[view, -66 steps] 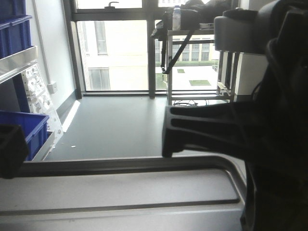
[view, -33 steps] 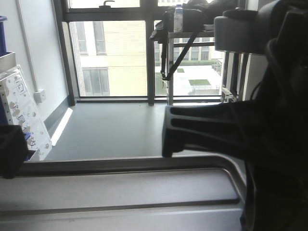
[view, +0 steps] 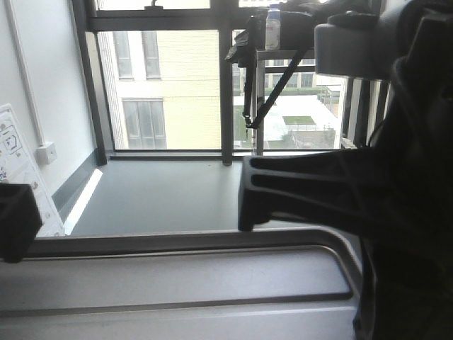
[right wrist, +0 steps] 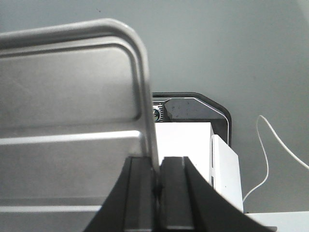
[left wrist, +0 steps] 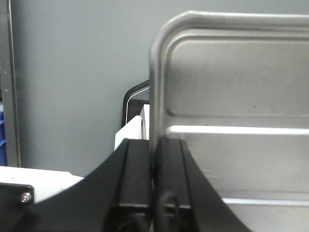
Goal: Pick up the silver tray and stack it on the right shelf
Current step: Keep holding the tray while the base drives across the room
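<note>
The silver tray (view: 177, 283) fills the bottom of the front view, level and held off the floor, one rib showing across its floor. My left gripper (left wrist: 154, 145) is shut on the tray's (left wrist: 231, 96) left rim; in the front view it is the dark block (view: 14, 219) at the left edge. My right gripper (right wrist: 157, 162) is shut on the tray's (right wrist: 67, 96) right rim, and it bulks dark (view: 283, 191) at the right of the front view. The right shelf is out of view.
Grey floor (view: 163, 191) runs ahead to tall windows (view: 163, 85). A white printed panel (view: 18, 170) leans at the left wall. A metal frame with a bottle on top (view: 272, 28) stands at the back right. My white base (right wrist: 193, 150) shows under the tray.
The front view has moved forward: the blue bins and white panel slid off to the left and the window grew larger. The tray and both grippers keep their places.
</note>
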You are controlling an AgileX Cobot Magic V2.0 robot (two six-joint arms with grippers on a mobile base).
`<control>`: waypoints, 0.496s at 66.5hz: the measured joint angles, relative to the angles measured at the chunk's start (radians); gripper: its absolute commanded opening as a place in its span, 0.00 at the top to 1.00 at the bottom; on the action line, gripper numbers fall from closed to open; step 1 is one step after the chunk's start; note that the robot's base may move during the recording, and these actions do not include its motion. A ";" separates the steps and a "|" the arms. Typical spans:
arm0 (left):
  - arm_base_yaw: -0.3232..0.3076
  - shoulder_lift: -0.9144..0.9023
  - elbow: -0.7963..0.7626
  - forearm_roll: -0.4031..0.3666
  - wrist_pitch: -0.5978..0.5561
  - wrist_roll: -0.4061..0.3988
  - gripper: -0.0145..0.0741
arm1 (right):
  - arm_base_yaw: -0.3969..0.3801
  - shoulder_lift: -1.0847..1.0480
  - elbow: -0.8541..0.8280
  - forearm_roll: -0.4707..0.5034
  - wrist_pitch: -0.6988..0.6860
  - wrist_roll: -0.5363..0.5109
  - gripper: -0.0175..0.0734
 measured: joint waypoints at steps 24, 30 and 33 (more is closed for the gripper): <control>0.000 0.000 0.000 0.000 0.000 0.000 0.95 | 0.000 0.000 0.000 0.000 0.000 0.000 0.73; 0.000 0.000 0.000 0.000 0.000 0.000 0.95 | 0.000 0.000 0.000 0.000 0.000 0.000 0.73; 0.000 0.000 0.000 0.000 0.000 0.000 0.95 | 0.000 0.000 0.000 0.000 0.000 0.000 0.73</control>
